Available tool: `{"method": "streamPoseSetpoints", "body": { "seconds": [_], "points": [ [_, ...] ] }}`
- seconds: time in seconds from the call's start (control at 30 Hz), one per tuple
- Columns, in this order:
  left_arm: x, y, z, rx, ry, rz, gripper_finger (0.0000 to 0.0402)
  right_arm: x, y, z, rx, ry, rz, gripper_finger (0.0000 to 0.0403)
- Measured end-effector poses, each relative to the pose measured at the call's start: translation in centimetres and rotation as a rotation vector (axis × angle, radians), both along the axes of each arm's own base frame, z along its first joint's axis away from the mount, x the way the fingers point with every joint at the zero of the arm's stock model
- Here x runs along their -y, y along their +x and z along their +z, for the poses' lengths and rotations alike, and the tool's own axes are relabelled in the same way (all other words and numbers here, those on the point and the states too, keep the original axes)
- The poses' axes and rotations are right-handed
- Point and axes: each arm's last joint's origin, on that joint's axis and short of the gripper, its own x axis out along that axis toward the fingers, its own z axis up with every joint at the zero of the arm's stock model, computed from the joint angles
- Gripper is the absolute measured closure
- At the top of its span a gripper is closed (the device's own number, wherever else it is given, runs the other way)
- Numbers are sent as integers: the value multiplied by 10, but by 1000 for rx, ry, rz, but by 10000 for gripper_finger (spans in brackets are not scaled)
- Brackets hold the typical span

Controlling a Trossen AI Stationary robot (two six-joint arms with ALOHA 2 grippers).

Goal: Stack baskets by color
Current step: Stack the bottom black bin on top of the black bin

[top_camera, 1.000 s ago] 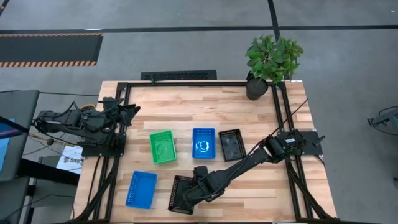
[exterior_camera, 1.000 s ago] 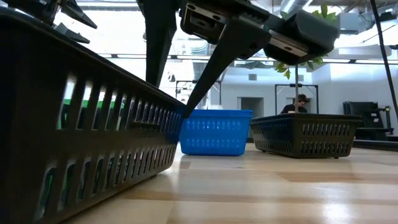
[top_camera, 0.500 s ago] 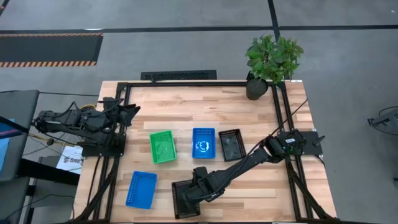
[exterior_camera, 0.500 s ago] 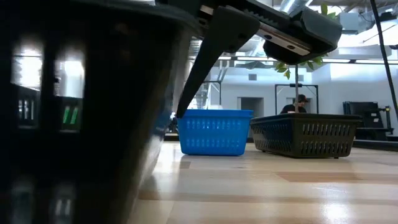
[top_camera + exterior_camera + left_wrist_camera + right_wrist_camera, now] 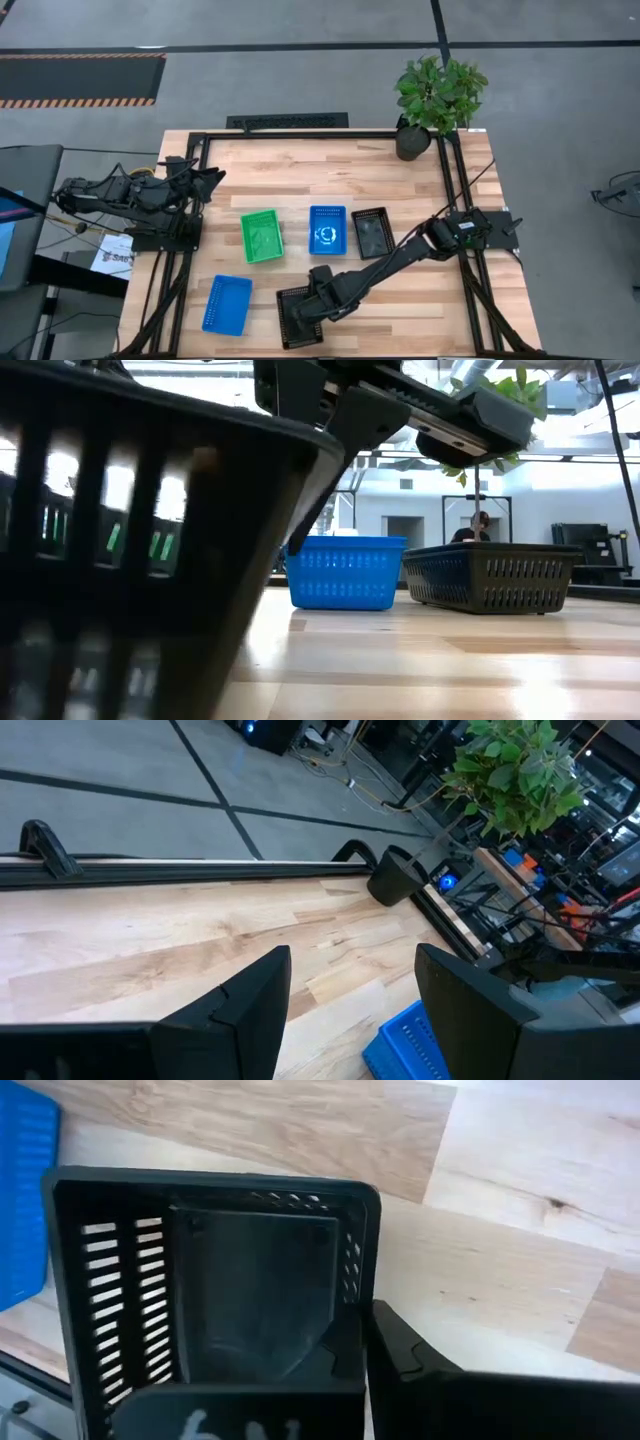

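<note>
A black basket [image 5: 300, 318] sits near the table's front edge, with my right gripper [image 5: 322, 297] shut on its far right corner. In the low view it fills the left side [image 5: 130, 550]. In a row at mid-table stand a green basket [image 5: 262, 236], a blue basket [image 5: 327, 230] and another black basket [image 5: 371, 232], each on its base. A second blue basket [image 5: 227, 304] lies at the front left. My left gripper [image 5: 212, 180] waits open at the table's left edge, away from all of them. My right gripper holds the black basket by its short end wall [image 5: 352, 1315], near a corner. One finger [image 5: 250, 1320] is inside the basket and the other finger [image 5: 400, 1355] is outside. The fingers slant steeply down from the table's right. I cannot tell whether the basket's base is off the table.
A potted plant [image 5: 437, 95] stands at the table's far right corner. A black frame rail [image 5: 300, 134] runs round the tabletop. Bare wood lies between the row of baskets and the far rail, and at the front right.
My right gripper has shut on the black basket's end wall without shifting its place. The basket has turned about on the spot and now lies squarer to the table's front edge; in the low view its near corner has swung toward the camera.
</note>
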Motion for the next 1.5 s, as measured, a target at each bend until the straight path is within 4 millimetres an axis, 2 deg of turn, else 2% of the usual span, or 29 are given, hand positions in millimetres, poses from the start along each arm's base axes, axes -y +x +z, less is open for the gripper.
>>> {"method": "streamPoseSetpoints", "body": {
  "seconds": [0.27, 0.6, 1.0, 1.27, 1.5],
  "points": [
    [0, 0, 0, 0, 0, 1, 198, 14, -5, 26, 1, -24, 40, 401],
    [0, 0, 0, 0, 1, 2, 198, 25, -26, 68, 9, -75, 50, 402],
    [0, 0, 0, -6, 9, -1, 198, 48, -59, 111, -50, -183, 10, 403],
    [0, 0, 0, -6, 9, -1, 198, 67, -94, 146, -118, -266, 0, 403],
    [0, 0, 0, -5, 10, 4, 198, 97, -115, 188, -8, -342, 29, 403]
  ]
}}
